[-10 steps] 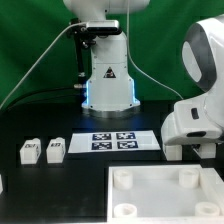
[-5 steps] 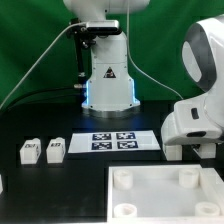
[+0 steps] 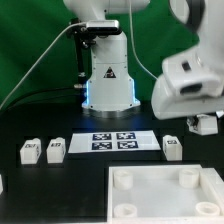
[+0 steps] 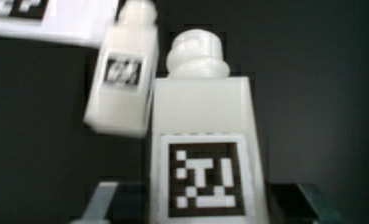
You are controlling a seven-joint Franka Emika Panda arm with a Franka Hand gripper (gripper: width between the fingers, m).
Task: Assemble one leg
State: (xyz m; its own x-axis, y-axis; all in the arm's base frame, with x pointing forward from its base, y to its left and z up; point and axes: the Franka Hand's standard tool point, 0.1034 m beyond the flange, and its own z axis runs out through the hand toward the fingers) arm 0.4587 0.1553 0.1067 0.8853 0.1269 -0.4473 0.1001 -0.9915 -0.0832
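My gripper [image 3: 205,126] hangs at the exterior view's right, well above the table, shut on a small white leg [image 3: 206,123] with a black-and-white tag. In the wrist view that leg [image 4: 202,130] stands between my two fingers [image 4: 113,200], tag facing the camera, rounded tip pointing away. A second leg [image 3: 172,147] lies on the black table just beside it and shows behind the held one in the wrist view [image 4: 119,75]. Two more legs [image 3: 29,151] [image 3: 56,149] lie at the exterior view's left.
The large white tray-like piece [image 3: 160,200] with round corner sockets lies at the front. The marker board [image 3: 112,142] lies in the middle, before the arm's base [image 3: 108,85]. A white tagged edge [image 4: 30,20] shows in the wrist view's corner.
The arm's hand has risen, blurred by motion. A leg on the table that it hid before now shows.
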